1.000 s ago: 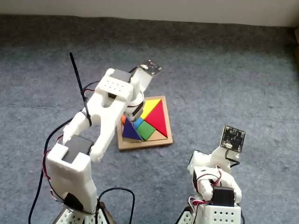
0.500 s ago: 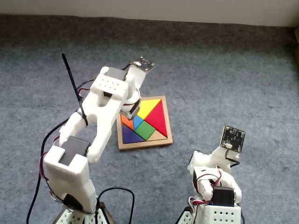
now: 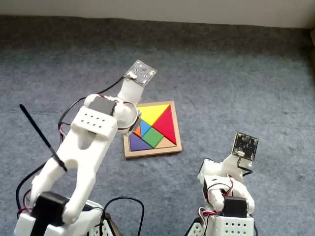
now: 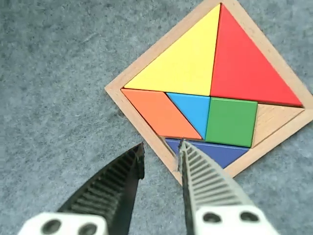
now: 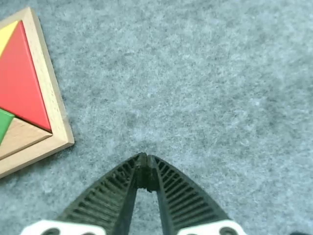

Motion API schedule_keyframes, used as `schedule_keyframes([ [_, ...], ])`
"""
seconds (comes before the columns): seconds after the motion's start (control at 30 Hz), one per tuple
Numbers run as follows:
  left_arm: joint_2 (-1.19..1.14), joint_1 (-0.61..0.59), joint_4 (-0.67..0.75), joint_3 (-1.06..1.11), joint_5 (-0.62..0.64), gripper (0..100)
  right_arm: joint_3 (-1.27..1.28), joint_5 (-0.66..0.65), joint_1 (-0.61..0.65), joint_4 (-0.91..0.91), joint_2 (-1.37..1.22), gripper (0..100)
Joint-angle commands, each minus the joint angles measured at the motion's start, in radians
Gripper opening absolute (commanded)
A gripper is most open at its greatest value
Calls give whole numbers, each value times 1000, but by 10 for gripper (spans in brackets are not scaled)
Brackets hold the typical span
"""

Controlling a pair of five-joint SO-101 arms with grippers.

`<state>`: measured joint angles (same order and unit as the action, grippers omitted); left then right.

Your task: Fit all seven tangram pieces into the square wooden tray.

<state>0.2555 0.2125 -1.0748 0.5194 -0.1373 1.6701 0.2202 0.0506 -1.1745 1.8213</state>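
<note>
Where the fuzzy grey carpet (image 3: 236,73) spreads flat, the square wooden tray (image 4: 115,90) lies near the middle of it, with a pale smooth rim all round. Inside it sit flat, smooth, painted pieces, edge to edge: a big yellow triangle (image 4: 183,63) and a big red triangle (image 4: 242,68) side by side, an orange slanted four-sided piece (image 4: 159,112), a small light blue triangle (image 4: 193,107), a green square (image 4: 231,121) and a dark blue triangle (image 4: 220,152) along one rim. Next to the green square, a triangle-shaped patch of bare wood (image 4: 276,120) shows, touching the red triangle. The left gripper (image 4: 162,146) hangs over the tray's edge by the dark blue triangle. Its two ridged fingers (image 4: 205,186), one black and one pale, stand a little apart with nothing between them; the pale tip is over the rim and the black tip is over the carpet just outside. The right gripper (image 5: 146,164) is over bare carpet, apart from the tray's corner, and its black ridged jaws are pressed together at the tips, holding nothing.
</note>
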Motion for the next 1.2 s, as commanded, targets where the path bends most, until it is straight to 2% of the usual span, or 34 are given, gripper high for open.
schedule_keyframes([
  [0.0, 145, 13, 130, 119, 94, 126, 143, -9, -12, 24, 13, 4],
  [0.13, 208, 16, 215, 205, 129, 107, 143, -9, -12, 24, 13, 4],
  [0.23, 271, 16, 284, 265, 124, 8, 143, -9, -12, 24, 15, 4],
  [0.27, 292, 15, 299, 285, 124, 2, 143, -9, -12, 24, 15, 4],
  [0.93, 903, 12, 330, 622, 126, 5, 143, -9, -12, 24, 15, 4],
  [1.17, 1110, -65, 328, 771, 126, 7, 143, -9, -12, 24, 15, 4],
])
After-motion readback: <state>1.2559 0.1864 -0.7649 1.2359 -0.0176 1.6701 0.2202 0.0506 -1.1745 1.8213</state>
